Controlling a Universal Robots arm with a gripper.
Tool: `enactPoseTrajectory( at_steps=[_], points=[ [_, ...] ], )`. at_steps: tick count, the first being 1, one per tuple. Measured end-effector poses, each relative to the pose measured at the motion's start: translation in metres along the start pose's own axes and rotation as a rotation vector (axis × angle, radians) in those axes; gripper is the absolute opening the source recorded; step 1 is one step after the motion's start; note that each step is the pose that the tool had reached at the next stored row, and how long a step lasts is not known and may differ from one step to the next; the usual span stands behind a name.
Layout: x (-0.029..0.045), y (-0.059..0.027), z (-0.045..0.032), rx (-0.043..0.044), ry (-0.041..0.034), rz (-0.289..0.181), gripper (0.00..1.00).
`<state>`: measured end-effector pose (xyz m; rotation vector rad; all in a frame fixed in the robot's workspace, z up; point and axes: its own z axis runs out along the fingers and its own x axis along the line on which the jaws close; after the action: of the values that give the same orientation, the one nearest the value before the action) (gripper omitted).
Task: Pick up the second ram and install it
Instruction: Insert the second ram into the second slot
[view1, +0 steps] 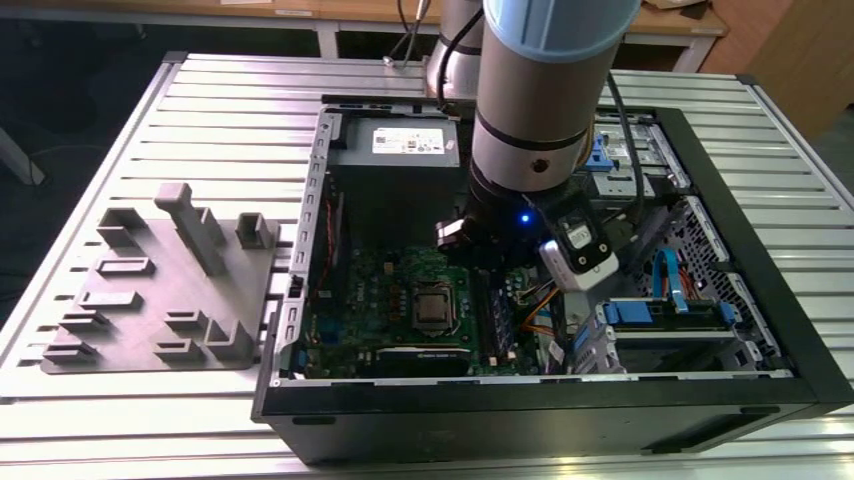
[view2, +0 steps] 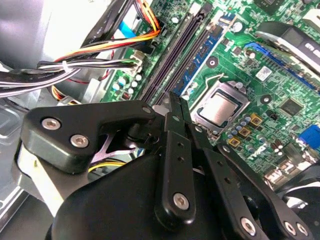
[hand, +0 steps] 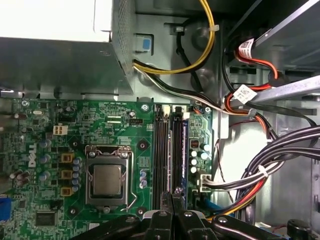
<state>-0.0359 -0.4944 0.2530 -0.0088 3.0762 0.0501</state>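
Inside the open computer case (view1: 747, 300) on the desk (view1: 227, 100), the gripper (hand: 172, 202) is poised just above the motherboard's (hand: 60, 165) long slots (hand: 161, 150), beside the processor socket (hand: 107, 180). In the first wrist view, its fingers (hand: 160, 220) are clenched on what appears to be the second ram (hand: 176, 192), seen edge-on as a thin dark sliver.
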Motion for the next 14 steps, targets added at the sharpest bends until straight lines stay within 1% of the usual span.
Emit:
enactPoseTrajectory(
  at_steps=[2,11,14],
  points=[
    [0.0001,0.0008,0.0014,-0.0003,0.0001,0.000,0.08],
    [0.0002,0.0022,0.0025,-0.0017,0.0000,0.000,0.08],
    [0.0005,0.0022,0.0061,-0.0016,0.0001,0.000,0.08]
  ],
)
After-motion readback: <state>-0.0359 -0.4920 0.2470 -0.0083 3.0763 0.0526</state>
